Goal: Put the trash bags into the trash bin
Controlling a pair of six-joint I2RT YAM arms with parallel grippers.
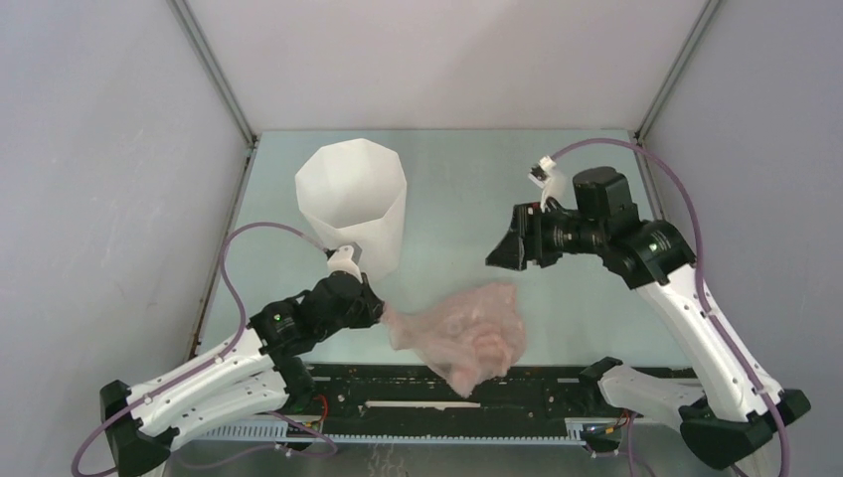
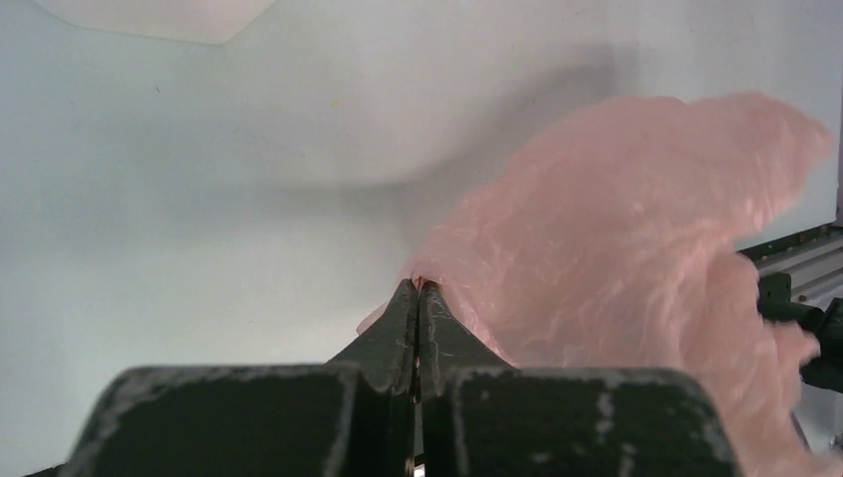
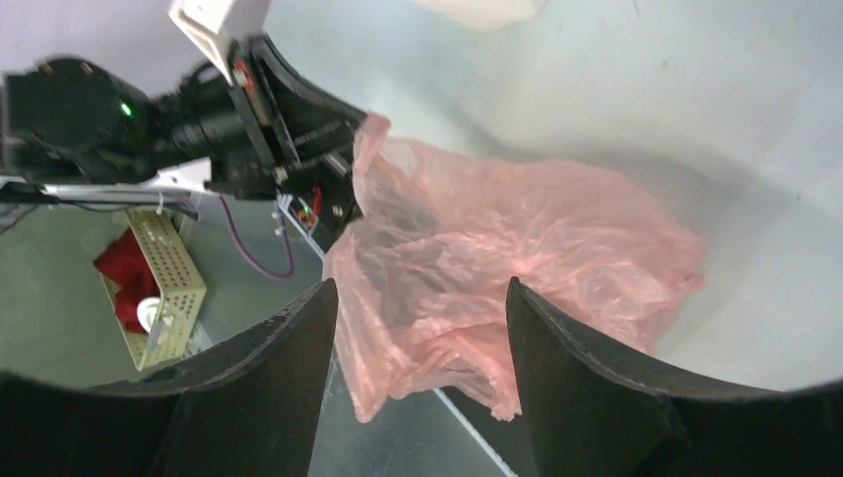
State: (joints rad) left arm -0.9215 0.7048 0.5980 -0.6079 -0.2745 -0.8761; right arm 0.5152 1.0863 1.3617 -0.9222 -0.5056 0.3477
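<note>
At the upper left of the overhead view the trash bin [image 1: 353, 204] stands upright on the table [image 1: 477, 179]. Its mouth is open to the camera and shows nothing pink inside, so the task is not yet done. Just below it, left of centre, the left gripper [image 1: 373, 306] has its jaws pressed fully together on one corner of the trash bag [image 1: 467, 333]. A corner pinch looks a sensible hold for film this limp, as the rest can trail and be carried over the rim. The bag spreads rightward as a crumpled heap at bottom centre, partly over the dark rail [image 1: 537, 383] at the table's near edge. At the right, the right gripper [image 1: 507, 248] hangs well apart from the bag, jaws spread wide, holding nothing. Only the left wrist view shows the pinch itself: the fingertips [image 2: 406, 318] meet with a sliver of pink film between them. The right wrist view adds the bag's puffed, loosely folded bulk, the left arm [image 3: 99, 109] at upper left and a cream perforated basket [image 3: 164, 283] at lower left.
</note>
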